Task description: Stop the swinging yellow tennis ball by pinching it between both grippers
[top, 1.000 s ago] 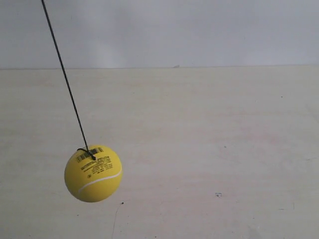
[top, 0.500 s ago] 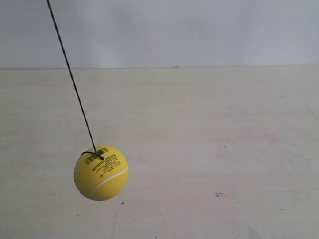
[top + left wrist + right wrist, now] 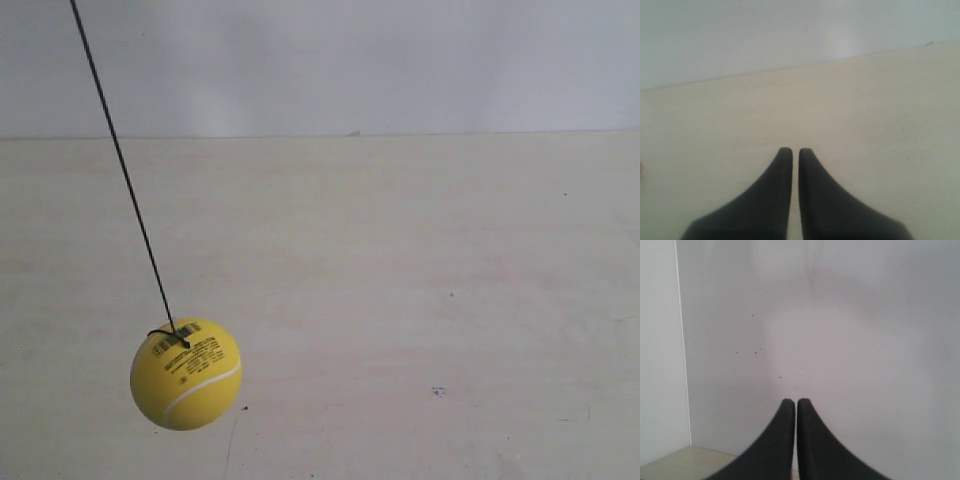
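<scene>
The yellow tennis ball (image 3: 186,374) hangs low at the exterior view's left on a thin black string (image 3: 120,170) that slants up to the left. Its barcode and small print face up and a white seam curves below them. Neither arm shows in the exterior view. In the left wrist view my left gripper (image 3: 791,151) is shut with nothing in it, its black horn-shaped fingers (image 3: 767,200) nearly touching over the pale table. In the right wrist view my right gripper (image 3: 792,401) is likewise shut and empty, facing a white wall. Neither wrist view shows the ball.
A pale cream table (image 3: 420,300) fills the exterior view up to a grey-white wall (image 3: 350,60). Small dark specks (image 3: 438,391) mark the table. The right wrist view shows a wall corner line (image 3: 682,345) and a strip of table (image 3: 680,462).
The ball swung right half a second ago, then back left and lower now. The string's tilt shifted with it.
</scene>
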